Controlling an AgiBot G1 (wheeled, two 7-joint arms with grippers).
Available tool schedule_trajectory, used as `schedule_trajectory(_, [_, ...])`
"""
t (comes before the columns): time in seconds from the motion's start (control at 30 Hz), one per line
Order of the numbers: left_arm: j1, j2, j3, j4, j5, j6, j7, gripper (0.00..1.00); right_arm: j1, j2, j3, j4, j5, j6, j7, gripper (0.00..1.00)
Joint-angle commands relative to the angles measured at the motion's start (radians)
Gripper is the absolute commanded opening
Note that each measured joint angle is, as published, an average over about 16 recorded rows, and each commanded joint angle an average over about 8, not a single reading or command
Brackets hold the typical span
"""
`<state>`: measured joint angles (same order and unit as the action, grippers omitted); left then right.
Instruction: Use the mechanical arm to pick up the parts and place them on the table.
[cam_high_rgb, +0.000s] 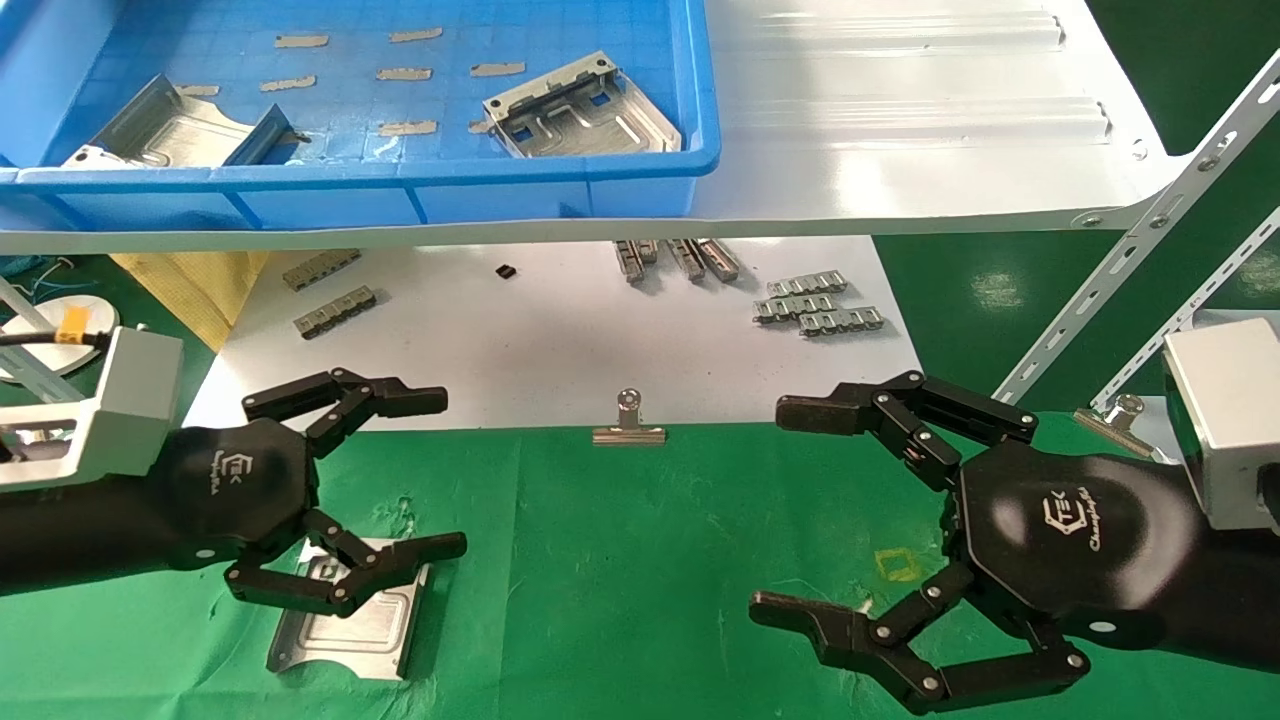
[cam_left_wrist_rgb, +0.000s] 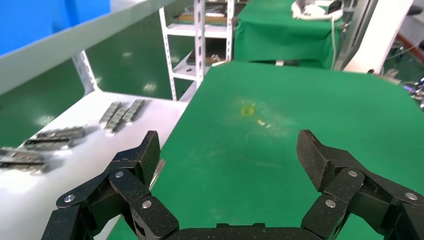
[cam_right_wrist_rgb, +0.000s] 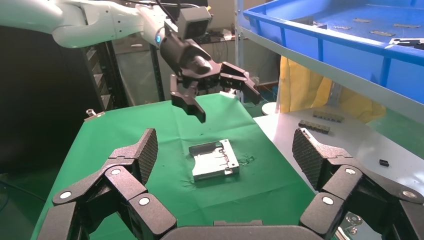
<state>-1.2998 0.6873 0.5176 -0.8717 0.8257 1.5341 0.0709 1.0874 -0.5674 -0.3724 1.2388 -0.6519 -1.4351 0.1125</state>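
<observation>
A grooved silver plate (cam_high_rgb: 345, 620) lay on the wrinkled green counter (cam_high_rgb: 620, 560), partly hidden beneath the released left claw (cam_high_rgb: 455, 472); right claw (cam_high_rgb: 765, 510) spread empty.

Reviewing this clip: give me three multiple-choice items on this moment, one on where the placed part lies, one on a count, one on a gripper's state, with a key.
1. Where does the silver part outside the bin lie?
A. on the white sheet
B. on the green table, below the left gripper
C. inside the right gripper's grasp

2. How many silver parts remain in the blue bin?
A. two
B. none
C. five

3. What is the state of the right gripper?
A. shut on a part
B. shut on a binder clip
C. open and empty

Key: 1 B, the right wrist view shows it flat on the cloth, apart from the fingers; 2 A, the head view shows two plates; 3 C, its fingers are spread with nothing between.
</observation>
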Motion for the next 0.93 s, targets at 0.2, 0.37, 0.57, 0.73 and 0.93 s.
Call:
schedule_trajectory(0.2, [0.072,-0.024,-0.076,-0.131,-0.03,-0.012,-0.082,1.0,0.0,0.0,0.0,0.0,0.0,0.0,0.0,1.0])
schedule_trajectory(0.37, [0.123,-0.041,-0.13,-0.225,-0.052,-0.021,-0.141,1.0,0.0,0.0,0.0,0.0,0.0,0.0,0.0,1.0])
schedule_trajectory(0.57, [0.184,-0.062,-0.194,-0.337,-0.078,-0.031,-0.211,1.0,0.0,0.0,0.0,0.0,0.0,0.0,0.0,1.0])
schedule_trajectory(0.73, [0.225,-0.076,-0.238,-0.412,-0.095,-0.038,-0.256,1.0,0.0,0.0,0.0,0.0,0.0,0.0,0.0,1.0])
schedule_trajectory(0.93, [0.246,-0.083,-0.261,-0.452,-0.106,-0.041,-0.273,1.0,0.0,0.0,0.0,0.0,0.0,0.0,0.0,1.0])
